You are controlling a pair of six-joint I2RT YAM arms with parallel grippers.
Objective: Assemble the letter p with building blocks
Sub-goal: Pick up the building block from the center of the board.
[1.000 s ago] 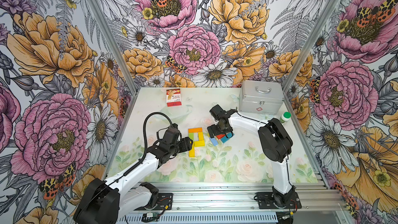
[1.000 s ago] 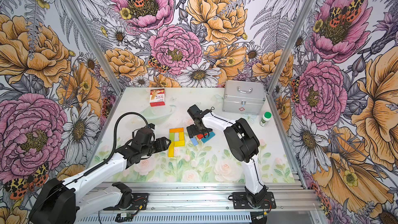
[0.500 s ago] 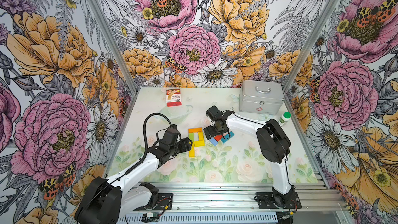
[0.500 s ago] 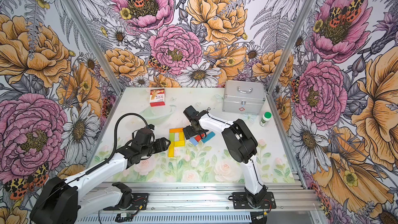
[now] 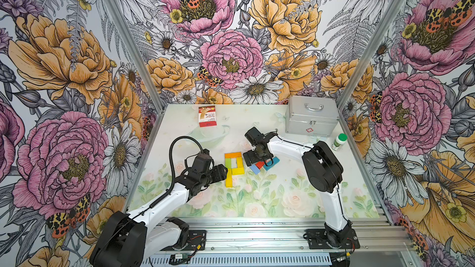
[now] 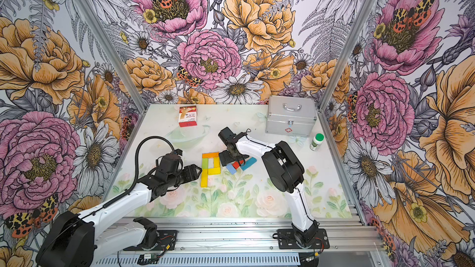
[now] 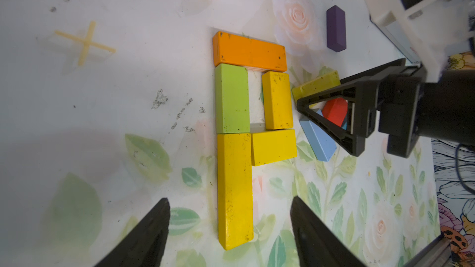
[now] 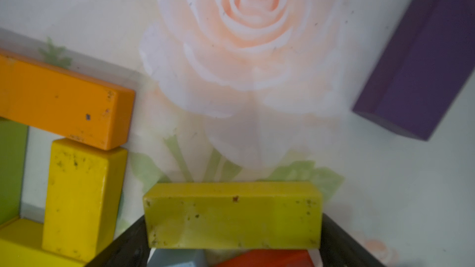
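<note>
The right gripper is sitting nearer the 5-block P than 1 second ago, jaws gaping fully. The left gripper is hovering well spread, empty, beside the yellow stem. The P is lying mid-desk; an olive block is lying unclamped between the right jaws.
</note>
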